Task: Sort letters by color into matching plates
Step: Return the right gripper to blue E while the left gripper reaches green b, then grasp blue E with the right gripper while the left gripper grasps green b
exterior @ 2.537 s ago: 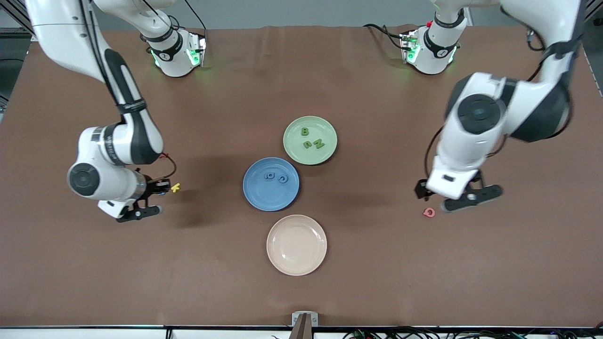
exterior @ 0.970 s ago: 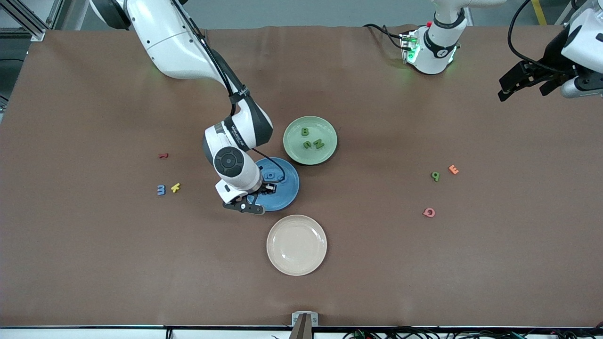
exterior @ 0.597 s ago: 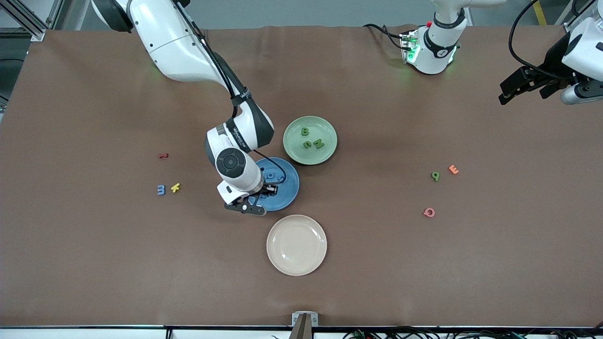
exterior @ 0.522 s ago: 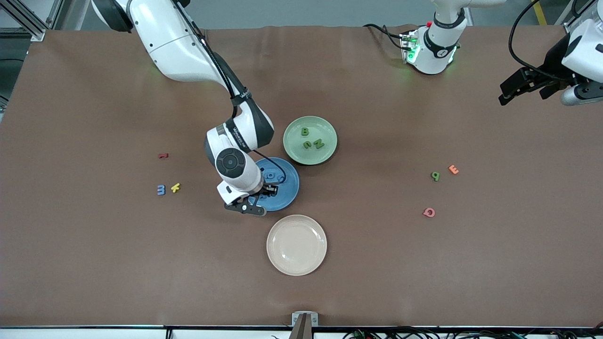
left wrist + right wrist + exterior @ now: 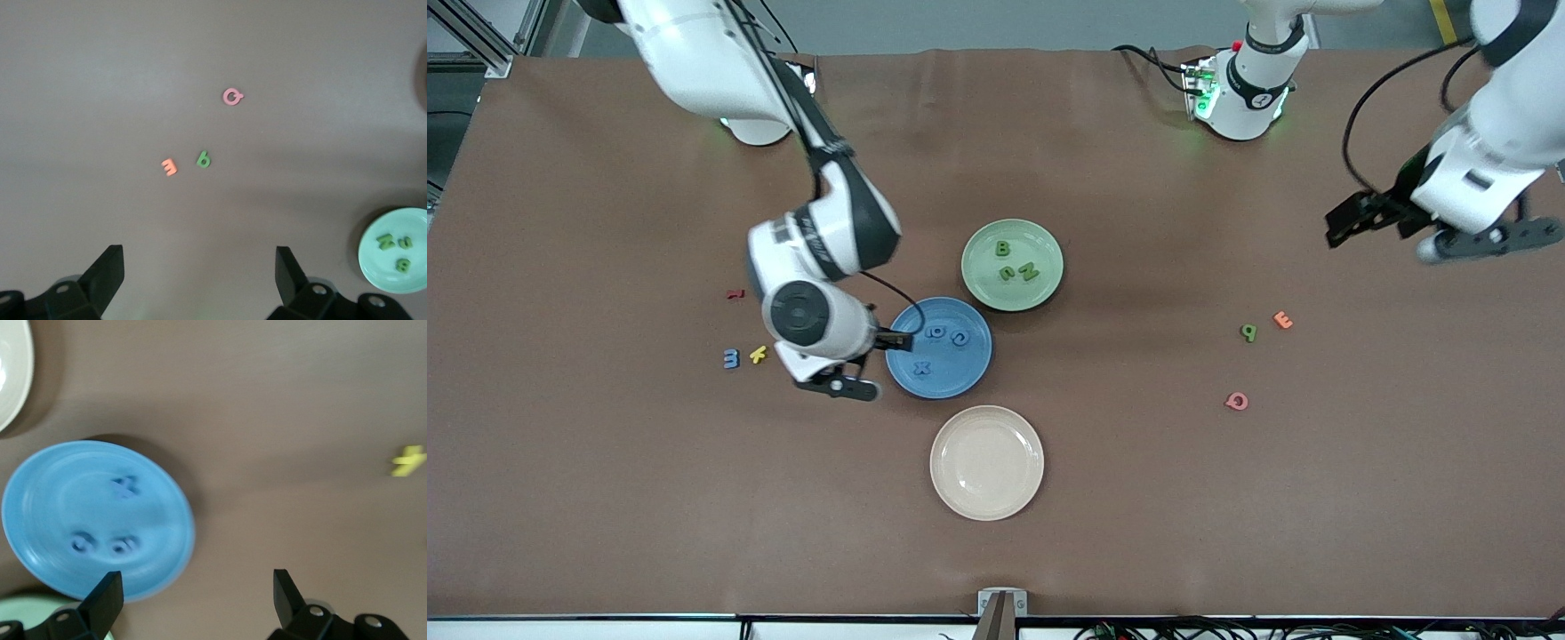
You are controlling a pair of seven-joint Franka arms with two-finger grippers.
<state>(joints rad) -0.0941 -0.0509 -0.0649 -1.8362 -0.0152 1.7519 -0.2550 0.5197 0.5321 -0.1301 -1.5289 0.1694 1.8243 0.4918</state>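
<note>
The blue plate (image 5: 951,382) holds three blue letters, one of them an X (image 5: 921,368) (image 5: 125,487). My right gripper (image 5: 871,364) (image 5: 198,600) hovers open and empty over the plate's rim toward the right arm's end. Another blue letter (image 5: 731,358) lies on the table beside a yellow K (image 5: 759,354). Three green letters sit in the pale green plate (image 5: 1040,244) (image 5: 370,263). A loose green letter (image 5: 1248,332) (image 5: 203,159) lies toward the left arm's end. My left gripper (image 5: 1409,233) (image 5: 200,280) hangs open and empty above the table there.
A beige plate (image 5: 987,462) sits nearer the front camera than the blue one. An orange E (image 5: 1282,320) and a pink Q (image 5: 1236,401) lie near the loose green letter. A small red letter (image 5: 735,293) lies near the yellow K.
My right gripper opened over the blue plate, left the blue X in it and drew back toward the right arm's end. My left arm rose and moved away from the loose letters.
</note>
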